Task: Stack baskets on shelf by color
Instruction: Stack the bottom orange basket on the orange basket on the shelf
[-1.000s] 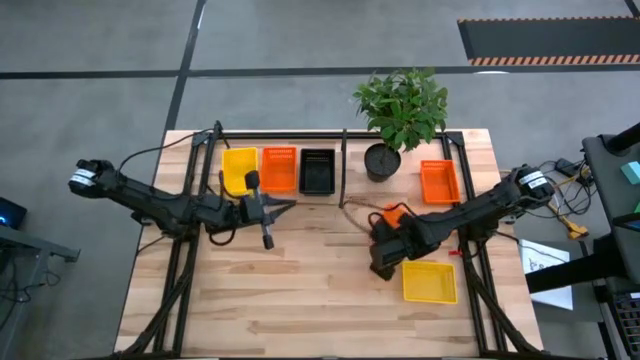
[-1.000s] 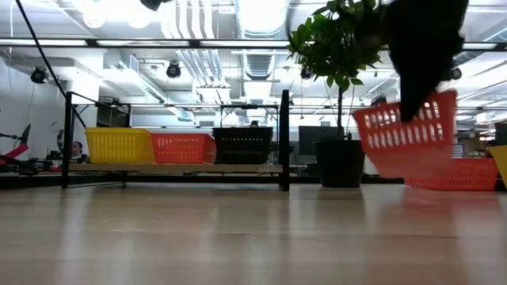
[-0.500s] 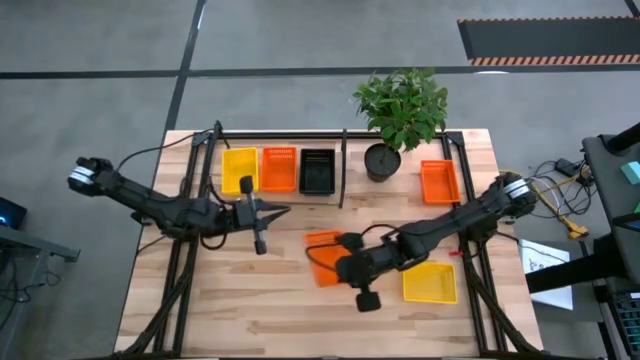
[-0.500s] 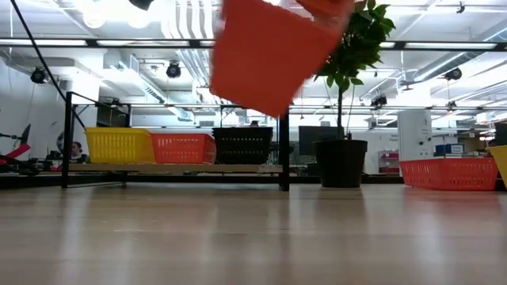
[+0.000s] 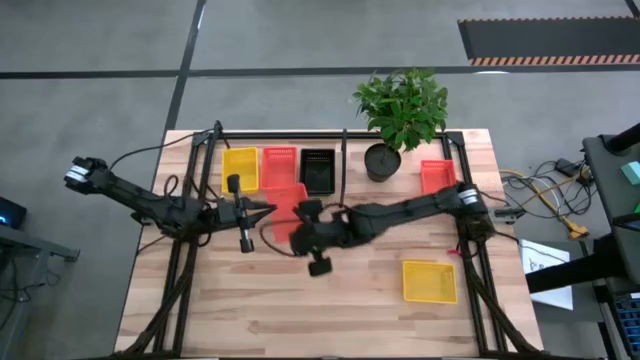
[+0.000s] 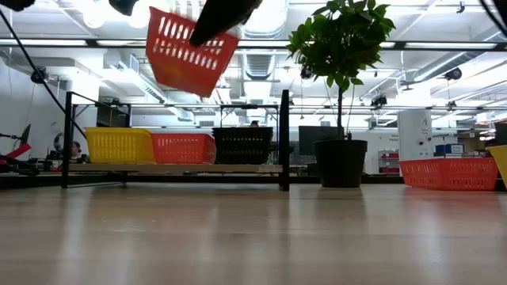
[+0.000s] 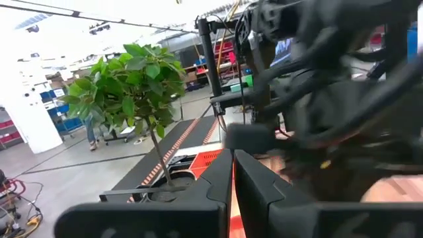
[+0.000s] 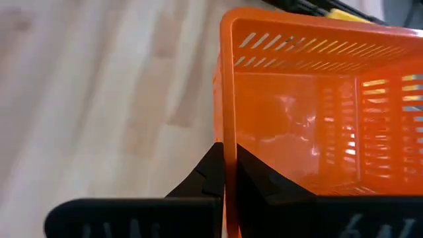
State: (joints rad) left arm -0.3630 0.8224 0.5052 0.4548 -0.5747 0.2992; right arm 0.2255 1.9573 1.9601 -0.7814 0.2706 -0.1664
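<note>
On the shelf (image 5: 345, 140) at the far left stand a yellow basket (image 5: 240, 168), a red-orange one (image 5: 279, 163) and a black one (image 5: 317, 170). My right gripper (image 5: 298, 222) is shut on another red-orange basket (image 6: 190, 49), held high in the air just in front of them. My left gripper (image 5: 270, 210) is shut on nothing, level, just left of that basket. One more red-orange basket (image 5: 437, 175) lies at the far right. A yellow one (image 5: 430, 281) lies on the table near the right. My right gripper pinches one side wall of the red-orange basket at its rim (image 8: 228, 142), one finger inside the basket and one outside. The fingers come slanting down from the table's right. The basket is lifted clear of everything and hangs tilted.
A potted plant (image 5: 383, 160) stands right of the shelf's middle post, between the shelf baskets and the far-right basket. Black metal rods (image 6: 284, 138) frame the shelf. The near half of the wooden tabletop (image 5: 300, 310) holds only the yellow basket.
My right gripper has swung from the table's right toward the left and the shelf, rising and rolling its wrist. It carried the red-orange basket from low on the right to high above the shelf's front. My left gripper has drawn back a little toward the left edge.
</note>
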